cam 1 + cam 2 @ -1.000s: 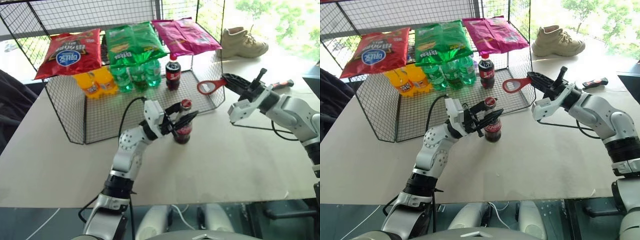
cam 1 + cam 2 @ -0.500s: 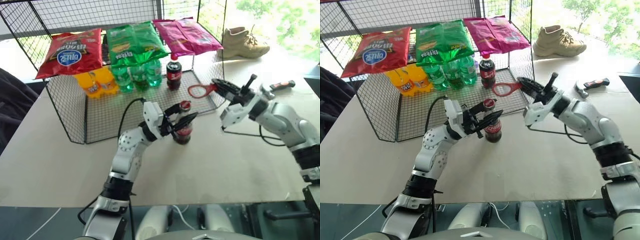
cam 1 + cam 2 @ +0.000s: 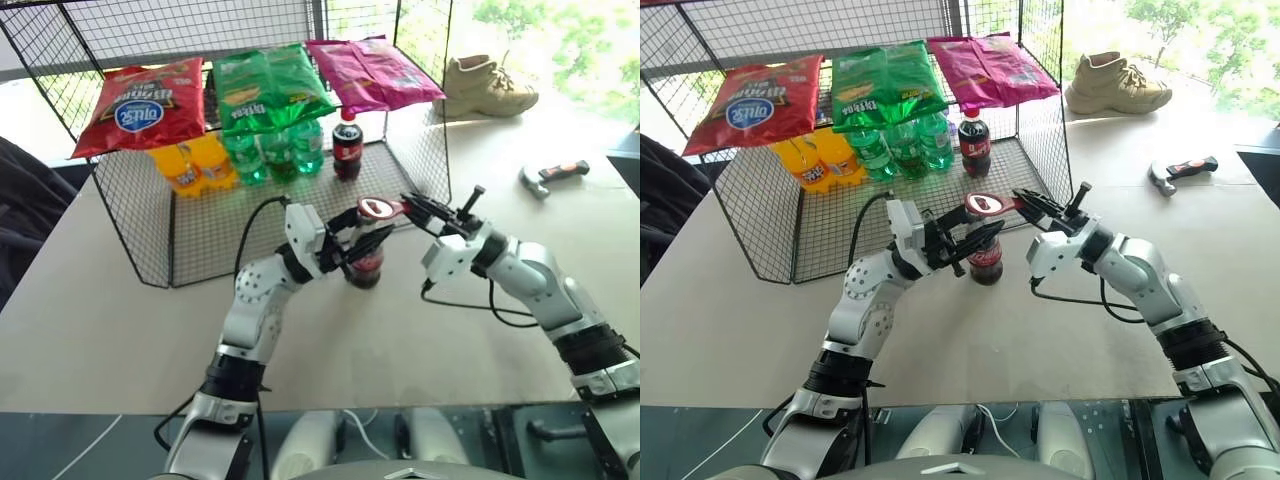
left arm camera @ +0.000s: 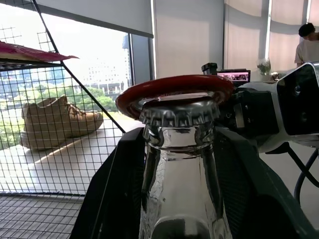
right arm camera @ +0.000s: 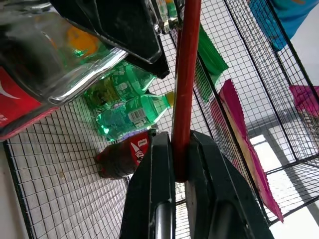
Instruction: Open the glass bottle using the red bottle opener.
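Observation:
The glass bottle (image 3: 366,265) stands on the table in front of the wire rack, with dark liquid and a red label. My left gripper (image 3: 372,232) is shut on its neck; the black fingers (image 4: 112,199) flank the clear neck (image 4: 178,184) in the left wrist view. The red bottle opener (image 3: 381,208) lies level with its round loop (image 4: 174,87) sitting over the crown cap (image 4: 178,113). From the right, my right gripper (image 3: 415,209) is shut on the opener's narrow handle (image 5: 185,74).
The wire rack (image 3: 140,235) behind holds chip bags, green bottles (image 3: 275,150), orange bottles and a plastic cola bottle (image 3: 346,146). A tan shoe (image 3: 488,86) and an orange-and-black tool (image 3: 553,175) lie at the far right. A person (image 4: 309,45) is in the background.
My right gripper has carried the opener left and down and rolled it flat, so the loop now sits over the bottle's cap. The left gripper and bottle have stayed put.

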{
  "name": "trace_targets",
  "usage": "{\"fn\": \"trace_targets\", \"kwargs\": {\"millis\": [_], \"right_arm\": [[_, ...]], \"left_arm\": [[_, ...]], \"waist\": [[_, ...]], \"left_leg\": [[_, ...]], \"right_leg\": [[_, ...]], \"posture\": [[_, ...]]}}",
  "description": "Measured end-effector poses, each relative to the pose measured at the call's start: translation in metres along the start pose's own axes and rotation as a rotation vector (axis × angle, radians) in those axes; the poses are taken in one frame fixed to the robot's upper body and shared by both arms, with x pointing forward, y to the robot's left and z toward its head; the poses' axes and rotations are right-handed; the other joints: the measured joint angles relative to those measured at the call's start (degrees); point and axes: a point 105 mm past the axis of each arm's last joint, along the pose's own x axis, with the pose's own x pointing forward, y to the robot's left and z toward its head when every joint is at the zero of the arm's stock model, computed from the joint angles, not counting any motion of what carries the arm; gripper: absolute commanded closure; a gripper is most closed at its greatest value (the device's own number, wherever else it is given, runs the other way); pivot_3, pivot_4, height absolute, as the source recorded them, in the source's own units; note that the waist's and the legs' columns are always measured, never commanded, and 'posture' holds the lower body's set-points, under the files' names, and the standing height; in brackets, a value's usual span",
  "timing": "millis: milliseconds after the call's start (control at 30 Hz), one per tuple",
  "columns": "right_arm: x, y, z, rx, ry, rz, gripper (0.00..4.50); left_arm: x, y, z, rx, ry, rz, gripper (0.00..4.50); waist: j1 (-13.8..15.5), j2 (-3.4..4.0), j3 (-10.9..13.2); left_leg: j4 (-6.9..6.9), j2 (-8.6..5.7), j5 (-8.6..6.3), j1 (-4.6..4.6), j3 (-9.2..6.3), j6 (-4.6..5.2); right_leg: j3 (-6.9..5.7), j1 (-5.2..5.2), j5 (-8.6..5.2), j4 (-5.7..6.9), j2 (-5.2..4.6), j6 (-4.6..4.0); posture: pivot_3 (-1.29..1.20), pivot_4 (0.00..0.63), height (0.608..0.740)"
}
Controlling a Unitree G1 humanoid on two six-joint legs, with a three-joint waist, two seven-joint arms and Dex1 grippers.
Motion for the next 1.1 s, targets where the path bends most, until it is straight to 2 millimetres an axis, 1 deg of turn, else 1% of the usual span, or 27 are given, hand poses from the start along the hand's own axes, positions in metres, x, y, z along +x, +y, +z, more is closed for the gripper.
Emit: {"fn": "trace_targets", "kwargs": {"millis": [267, 467, 600, 833, 967, 1100], "right_arm": [[0.000, 0.013, 0.004, 0.076, -0.004, 0.004, 4.50], [0.007, 0.019, 0.005, 0.041, 0.013, -0.004, 4.50], [0.009, 0.019, 0.006, -0.009, 0.024, -0.010, 4.50], [0.009, 0.013, 0.006, -0.101, 0.016, -0.007, 4.50], [0.009, -0.001, 0.002, -0.192, 0.002, 0.024, 4.50], [0.010, -0.009, 0.001, -0.236, -0.014, 0.044, 4.50]], "left_arm": [[-0.001, 0.000, -0.001, 0.001, 0.000, 0.000, 2.98], [-0.004, 0.002, -0.003, -0.005, 0.004, 0.015, 2.98], [-0.006, 0.004, -0.003, -0.007, 0.007, 0.024, 2.98], [-0.006, 0.003, -0.003, -0.007, 0.006, 0.025, 2.98], [-0.005, 0.003, -0.003, -0.009, 0.002, 0.026, 2.98], [-0.004, 0.004, -0.003, -0.011, -0.001, 0.027, 2.98]], "waist": [[0.01, 0.03, -0.02], [-0.02, 0.06, -0.07], [-0.01, 0.15, -0.16], [-0.01, 0.20, -0.22], [0.00, 0.18, -0.19], [0.18, 0.18, -0.17]], "left_leg": [[-0.01, 0.00, 0.00, 0.12, 0.00, 0.00], [-0.02, 0.00, -0.01, 0.54, 0.02, 0.02], [-0.02, 0.01, -0.14, 0.67, 0.01, 0.24], [-0.02, 0.01, -0.01, 0.66, 0.01, 0.02], [-0.02, 0.00, -0.01, 0.62, 0.00, 0.02], [-0.02, -0.01, -0.01, 0.56, -0.01, 0.01]], "right_leg": [[0.01, 0.06, 0.00, 0.00, 0.00, 0.00], [0.02, 0.40, -0.02, 0.06, 0.01, -0.01], [0.01, 0.52, -0.03, 0.08, 0.02, 0.00], [0.01, 0.52, -0.02, 0.08, 0.02, 0.00], [-0.01, 0.51, -0.02, 0.07, 0.01, 0.00], [-0.02, 0.51, -0.02, 0.06, -0.01, 0.00]], "posture": [[0.00, 0.150, 0.740], [0.00, 0.150, 0.740], [0.00, 0.150, 0.740], [0.00, 0.150, 0.740], [0.00, 0.150, 0.740], [0.00, 0.150, 0.740]]}}
